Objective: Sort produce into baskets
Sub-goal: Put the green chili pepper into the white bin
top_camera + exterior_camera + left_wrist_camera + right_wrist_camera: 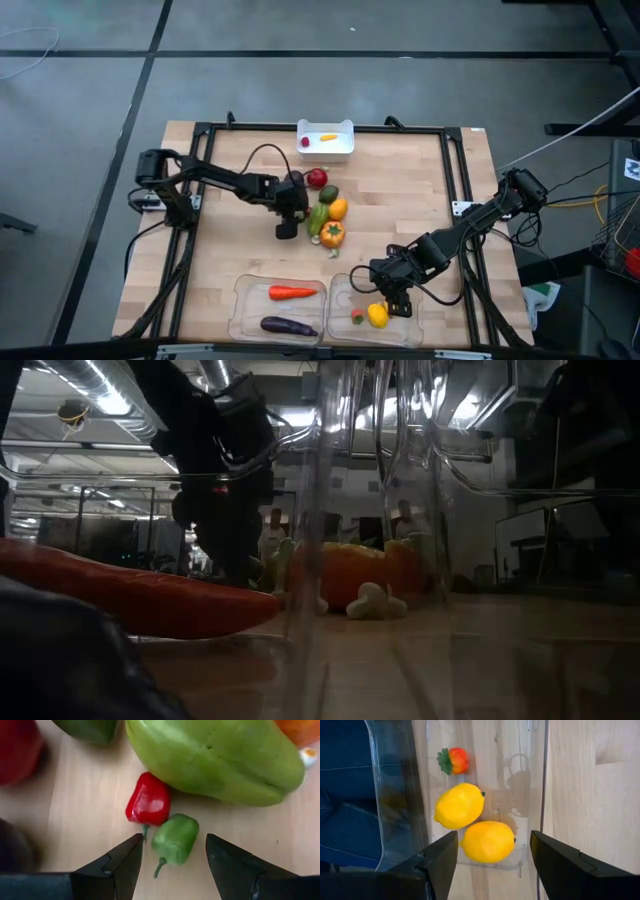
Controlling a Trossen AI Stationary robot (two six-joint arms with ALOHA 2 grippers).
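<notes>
Green small pepper [175, 839] lies between the spread fingers of the left gripper [174, 865] mid-table; the right gripper [494, 860], also spread, hovers over two lemons [459, 805] in the right clear tray [412, 322]

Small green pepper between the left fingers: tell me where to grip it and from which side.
Grip the small green pepper across its plump body, not the thin stem, coming straight down with the left gripper, already open astride it. The small red pepper lies close beside, so keep the near finger between the two.
</notes>
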